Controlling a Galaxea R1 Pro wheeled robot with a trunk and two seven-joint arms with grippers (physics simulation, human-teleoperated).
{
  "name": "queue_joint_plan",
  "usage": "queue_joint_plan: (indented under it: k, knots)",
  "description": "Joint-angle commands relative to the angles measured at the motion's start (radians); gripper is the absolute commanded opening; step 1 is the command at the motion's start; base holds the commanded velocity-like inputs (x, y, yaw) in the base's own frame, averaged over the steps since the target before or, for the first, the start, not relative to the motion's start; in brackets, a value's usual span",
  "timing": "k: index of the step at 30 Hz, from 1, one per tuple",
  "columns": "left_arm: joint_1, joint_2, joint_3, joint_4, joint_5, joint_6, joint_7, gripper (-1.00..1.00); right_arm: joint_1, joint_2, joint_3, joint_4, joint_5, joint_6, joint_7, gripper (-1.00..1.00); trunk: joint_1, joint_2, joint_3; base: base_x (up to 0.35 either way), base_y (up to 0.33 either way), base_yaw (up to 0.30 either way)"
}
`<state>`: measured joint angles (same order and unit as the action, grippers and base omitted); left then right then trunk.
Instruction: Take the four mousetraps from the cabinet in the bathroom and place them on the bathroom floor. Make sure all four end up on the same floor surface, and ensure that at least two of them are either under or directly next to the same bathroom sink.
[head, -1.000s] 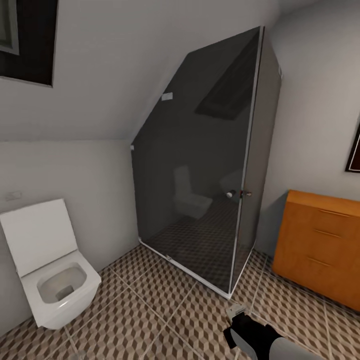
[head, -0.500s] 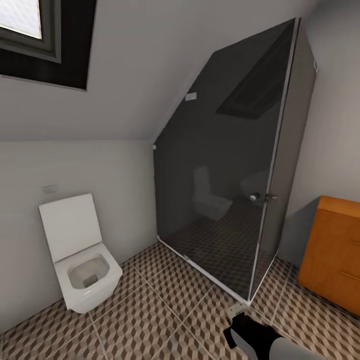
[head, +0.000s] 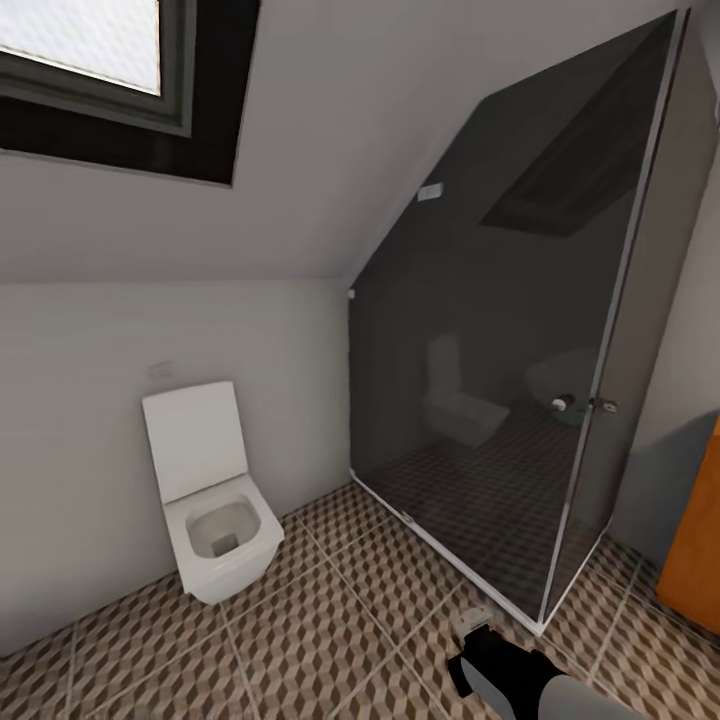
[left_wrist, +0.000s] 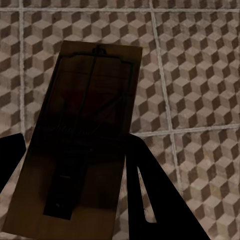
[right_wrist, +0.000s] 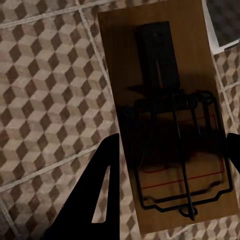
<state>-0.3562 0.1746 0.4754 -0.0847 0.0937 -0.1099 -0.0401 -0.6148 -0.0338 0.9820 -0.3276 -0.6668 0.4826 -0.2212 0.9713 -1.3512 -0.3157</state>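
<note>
View shift: the head camera has swung since a second ago, so the whole room slides right across the picture; that is the camera turning, not the fixtures moving.
Toilet: the white toilet (head: 212, 505), lid up, now sits nearer the middle of the head view against the pale wall, where earlier it hugged the left edge.
Cabinet: the orange-brown cabinet (head: 700, 545) was a full front with drawers a second ago; now it is a narrow strip at the right edge.
Window: a dark-framed window (head: 100, 70) has come into the top left corner, far more of it than before.
Right arm: the right claw (head: 472, 625) sits at the bottom edge of the head view, same spot in the frame as in both earlier pictures.
Shower: the smoked-glass shower enclosure (head: 520, 380) takes the right half, its corner post standing on the floor between the toilet side and the cabinet.
Bathroom floor: cube-patterned brown and beige tiles (head: 330, 610) run from the toilet to the shower.
Left claw: the left claw (left_wrist: 75, 165) has a mousetrap (left_wrist: 82, 135) pinched between its dark fingers, held above the tiles.
Right claw: its fingers (right_wrist: 92, 195) are clamped on a second mousetrap (right_wrist: 167, 115), also above the tiles.
Trap looks: flat brown wooden boards, each with a dark wire frame and spring; the left one sits in shadow.
</note>
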Motion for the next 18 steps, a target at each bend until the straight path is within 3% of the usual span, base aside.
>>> queue_joint_plan:
  k: [1, 8, 18]
  knots:
    - [-0.001, 0.0, -0.002, 0.002, 0.009, -0.004, -0.003, -1.0, -0.001, -0.001, 0.007, -0.004, -0.013, 0.004, -0.006, -1.0, 0.0, -0.001, -0.001, 0.0, 0.0, 0.274]
    - [-0.001, 0.0, -0.002, 0.002, 0.009, -0.004, -0.003, -1.0, -0.001, -0.001, 0.007, -0.004, -0.013, 0.004, -0.005, -1.0, 0.0, -0.001, -0.001, 0.0, 0.0, 0.251]
    - [-0.001, -0.001, -0.003, 0.001, 0.009, -0.005, -0.004, -1.0, -0.001, -0.002, 0.007, -0.004, -0.013, 0.008, -0.004, -1.0, 0.0, -0.001, -0.001, 0.0, 0.0, 0.043]
